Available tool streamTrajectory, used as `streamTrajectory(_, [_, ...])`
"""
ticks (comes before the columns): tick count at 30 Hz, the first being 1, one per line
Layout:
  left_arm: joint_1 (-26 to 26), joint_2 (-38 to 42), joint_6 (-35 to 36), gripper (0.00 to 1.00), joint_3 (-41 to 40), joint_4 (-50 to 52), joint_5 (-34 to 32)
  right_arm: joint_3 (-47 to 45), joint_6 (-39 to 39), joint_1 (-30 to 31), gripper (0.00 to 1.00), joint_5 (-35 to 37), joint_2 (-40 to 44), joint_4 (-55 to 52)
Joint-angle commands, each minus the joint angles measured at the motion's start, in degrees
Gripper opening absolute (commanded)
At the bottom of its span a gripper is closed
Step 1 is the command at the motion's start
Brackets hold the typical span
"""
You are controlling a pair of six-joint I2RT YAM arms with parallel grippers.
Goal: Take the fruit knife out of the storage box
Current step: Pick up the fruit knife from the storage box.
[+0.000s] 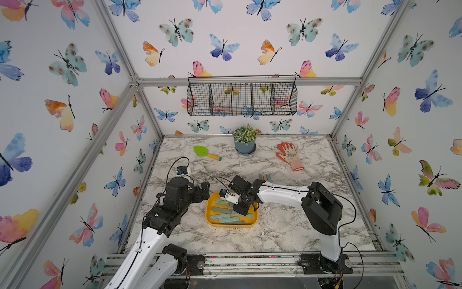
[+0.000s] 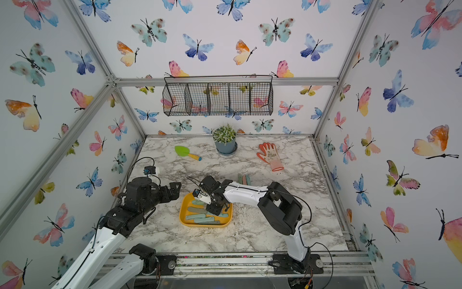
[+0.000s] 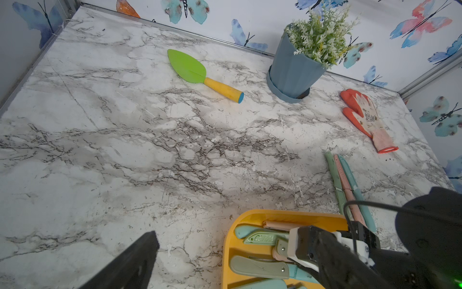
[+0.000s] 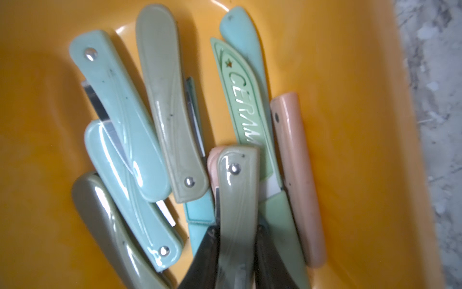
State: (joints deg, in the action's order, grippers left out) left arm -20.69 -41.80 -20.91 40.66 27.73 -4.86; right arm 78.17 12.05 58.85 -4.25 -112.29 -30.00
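Observation:
The storage box point(image 1: 210, 222) is a shallow yellow tray on the marble table, also seen in the right wrist view point(image 4: 350, 100). It holds several folded and sheathed pastel knives. My right gripper point(image 1: 241, 209) reaches down into the box. In the right wrist view its two black fingers point(image 4: 205, 255) press both sides of a grey-green folding fruit knife point(image 4: 237, 187), which lies over a pink one. My left gripper point(image 1: 205, 191) hovers just left of the box, open with nothing in it. One of its fingers point(image 3: 135, 260) shows in the left wrist view.
Three sheathed knives point(image 1: 266, 178) lie side by side on the table behind the right arm. Further back are a green trowel point(image 1: 206, 152), a potted plant point(image 1: 245, 142) and an orange glove point(image 1: 290, 156). A black mesh basket point(image 1: 242, 98) hangs on the back wall.

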Motion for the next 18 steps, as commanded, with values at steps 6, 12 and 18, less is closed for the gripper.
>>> streamTrajectory(6, [0.2, 0.3, -0.1, 0.98, 0.8, 0.3, 0.5, -0.2, -4.2, 0.0, 0.22, 1.7, 8.0, 2.9])
streamTrajectory(12, [0.3, 0.6, 0.9, 0.98, 0.1, -0.1, 4.1, -1.5, -9.7, -5.0, 0.18, 0.3, 12.5, 4.9])
streamTrajectory(18, [0.1, -0.8, 2.4, 0.98, -0.1, -1.2, 11.2, -5.6, -15.4, -14.3, 0.17, -0.1, 18.4, 7.2])
